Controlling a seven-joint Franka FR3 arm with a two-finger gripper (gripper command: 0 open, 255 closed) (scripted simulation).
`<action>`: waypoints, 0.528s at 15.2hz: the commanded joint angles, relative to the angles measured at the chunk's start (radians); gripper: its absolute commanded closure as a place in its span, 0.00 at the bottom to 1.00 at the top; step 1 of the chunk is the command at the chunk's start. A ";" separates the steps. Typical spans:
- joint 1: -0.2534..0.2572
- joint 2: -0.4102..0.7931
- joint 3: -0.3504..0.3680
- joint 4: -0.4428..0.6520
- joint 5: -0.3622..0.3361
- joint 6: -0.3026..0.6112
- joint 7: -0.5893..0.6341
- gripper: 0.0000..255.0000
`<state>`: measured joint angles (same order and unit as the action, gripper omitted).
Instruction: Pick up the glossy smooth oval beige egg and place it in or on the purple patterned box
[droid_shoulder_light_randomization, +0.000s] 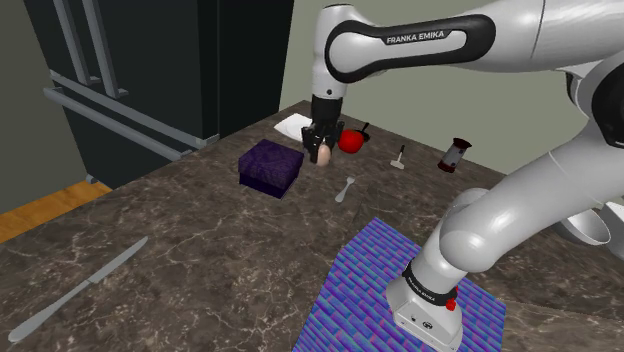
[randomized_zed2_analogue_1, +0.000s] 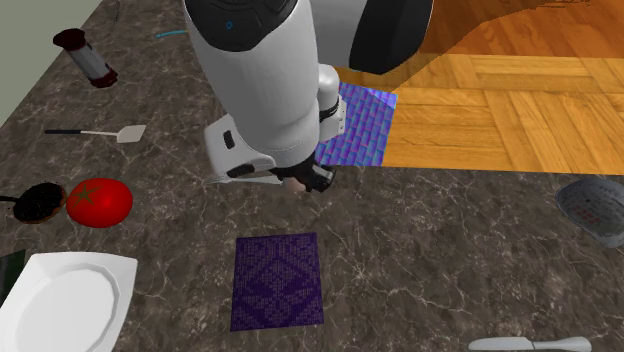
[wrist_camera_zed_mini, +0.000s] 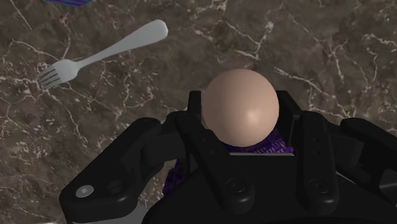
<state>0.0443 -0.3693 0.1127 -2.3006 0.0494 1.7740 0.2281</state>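
Note:
My gripper (droid_shoulder_light_randomization: 321, 143) is shut on the smooth beige egg (droid_shoulder_light_randomization: 323, 154), holding it just above the dark marble counter (droid_shoulder_light_randomization: 200, 240). In the wrist view the two black fingers (wrist_camera_zed_mini: 195, 113) clasp the egg (wrist_camera_zed_mini: 242, 107) from both sides. The purple patterned box (droid_shoulder_light_randomization: 270, 166) stands on the counter just to the shoulder view's left of the egg, closed and with nothing on it. Seen from the second exterior view, the gripper (randomized_zed2_analogue_1: 301, 183) hangs a little beyond the box (randomized_zed2_analogue_1: 277, 281). The arm hides most of the egg (randomized_zed2_analogue_1: 294, 185) there.
A red tomato (droid_shoulder_light_randomization: 350, 141) and a white plate (droid_shoulder_light_randomization: 293, 125) lie just behind the gripper. A fork (droid_shoulder_light_randomization: 345, 189), a small spatula (droid_shoulder_light_randomization: 400, 158) and a grinder (droid_shoulder_light_randomization: 453, 155) sit towards the shoulder view's right. A knife (droid_shoulder_light_randomization: 80, 288) lies at the front left, and a blue mat (droid_shoulder_light_randomization: 370, 290) lies under the stand.

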 joint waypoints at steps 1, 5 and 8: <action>0.000 -0.003 -0.001 0.023 -0.001 -0.027 0.000 1.00; -0.001 -0.010 -0.003 0.071 -0.001 -0.082 0.000 1.00; -0.001 -0.012 -0.004 0.109 -0.002 -0.122 0.000 1.00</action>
<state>0.0428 -0.3797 0.1087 -2.2038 0.0473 1.6667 0.2282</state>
